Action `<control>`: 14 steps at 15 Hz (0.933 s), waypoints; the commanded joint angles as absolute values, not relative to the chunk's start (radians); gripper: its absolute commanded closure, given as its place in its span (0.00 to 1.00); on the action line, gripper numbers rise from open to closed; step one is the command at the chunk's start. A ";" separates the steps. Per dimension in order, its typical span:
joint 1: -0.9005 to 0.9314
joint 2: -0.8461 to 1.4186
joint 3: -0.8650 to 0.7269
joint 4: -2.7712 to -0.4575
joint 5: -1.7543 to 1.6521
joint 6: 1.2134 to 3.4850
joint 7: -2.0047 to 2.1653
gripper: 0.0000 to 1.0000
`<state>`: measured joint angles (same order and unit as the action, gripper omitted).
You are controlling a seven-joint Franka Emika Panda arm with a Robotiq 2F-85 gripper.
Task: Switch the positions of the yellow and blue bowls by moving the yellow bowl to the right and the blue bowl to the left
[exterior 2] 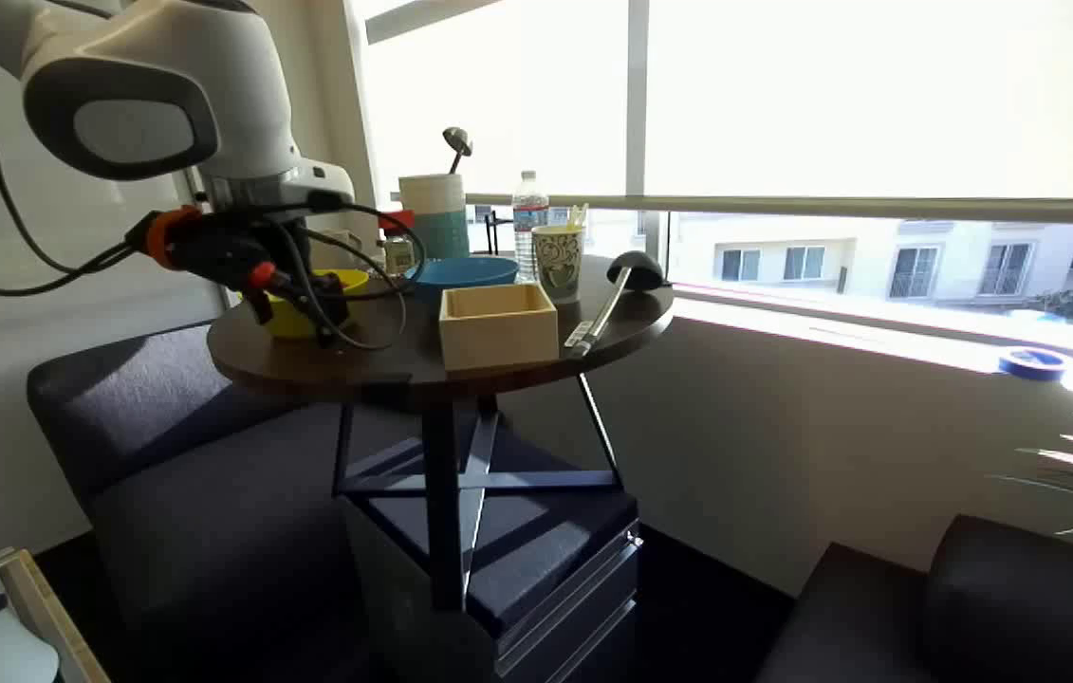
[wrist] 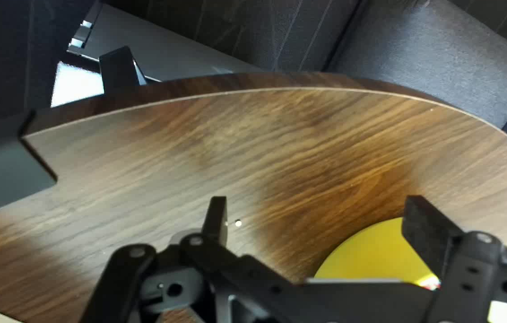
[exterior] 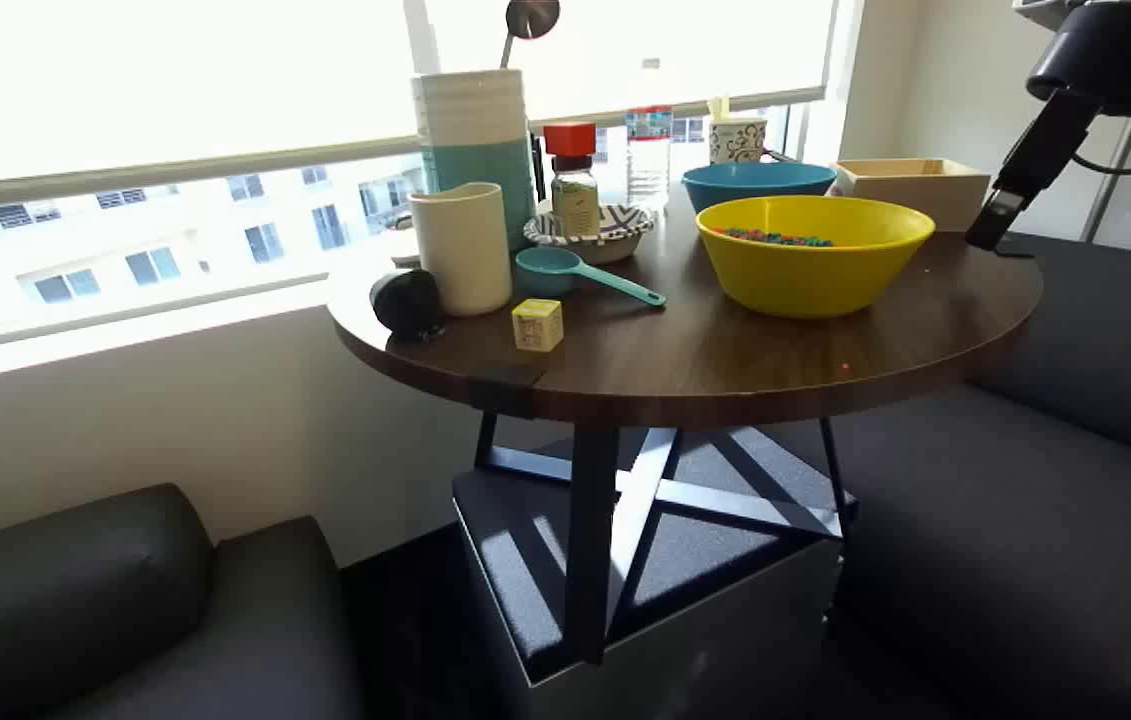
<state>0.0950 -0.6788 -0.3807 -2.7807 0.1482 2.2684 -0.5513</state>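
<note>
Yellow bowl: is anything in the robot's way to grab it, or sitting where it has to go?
Nothing visible stands between the end effector and the yellow bowl. But the blue bowl sits where the yellow one must go, behind it in an exterior view, and probably has to move first.

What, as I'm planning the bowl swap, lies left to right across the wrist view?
Dark edge panel, table leg, pale speck, yellow bowl. The open gripper spans several of these, so it's left out.
</note>
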 commanded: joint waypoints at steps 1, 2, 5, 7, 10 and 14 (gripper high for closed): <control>0.076 -0.672 -0.360 -2.779 0.166 2.265 -0.564 0.00; 0.076 -0.670 -0.360 -2.779 0.166 2.265 -0.564 0.00; 0.072 -0.692 -0.348 -2.776 0.159 2.261 -0.562 0.00; 0.074 -0.707 -0.327 -2.761 0.155 2.263 -0.556 0.00; 0.083 -0.724 -0.302 -2.745 0.150 2.262 -0.560 0.00; 0.123 -0.706 -0.317 -2.711 0.212 2.263 -0.558 0.00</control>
